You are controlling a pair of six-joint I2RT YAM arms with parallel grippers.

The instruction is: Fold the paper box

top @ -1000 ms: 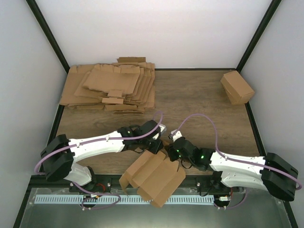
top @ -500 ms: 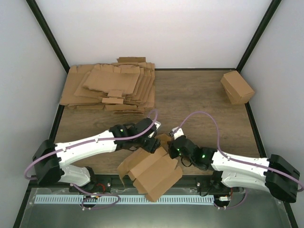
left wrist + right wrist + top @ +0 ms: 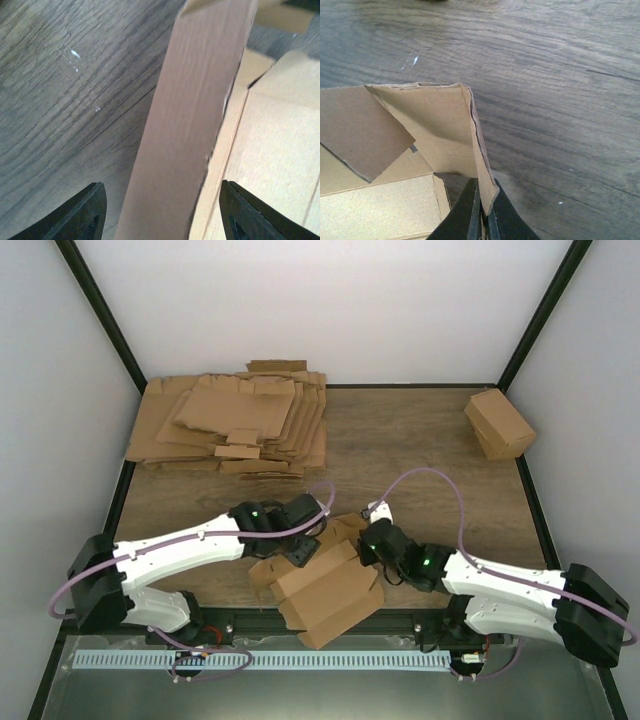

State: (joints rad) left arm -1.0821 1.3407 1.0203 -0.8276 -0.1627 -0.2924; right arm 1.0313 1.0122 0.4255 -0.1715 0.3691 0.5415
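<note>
The paper box (image 3: 328, 592) lies at the near middle of the tabletop (image 3: 420, 455), between the two arms; in the top view its near corner shows past the near tabletop edge. It is plain brown cardboard, partly formed, with creased panels. Its long axis and creases run aslant from near left to far right, with loose flaps standing out at the left end and the far end. The left tool (image 3: 161, 186) sits at the far left side of the box with its fingers (image 3: 90, 210) spread wide. A raised brown flap passes between them, and contact on either side cannot be confirmed. The right tool (image 3: 482, 202) is at the far right corner of the box, its fingers pressed together and pinching the lower edge of an upright corner flap. A pile of flat brown sheets (image 3: 232, 425) lies at the far left. A closed cardboard cuboid (image 3: 498, 423) stands at the far right, well apart from the box.
</note>
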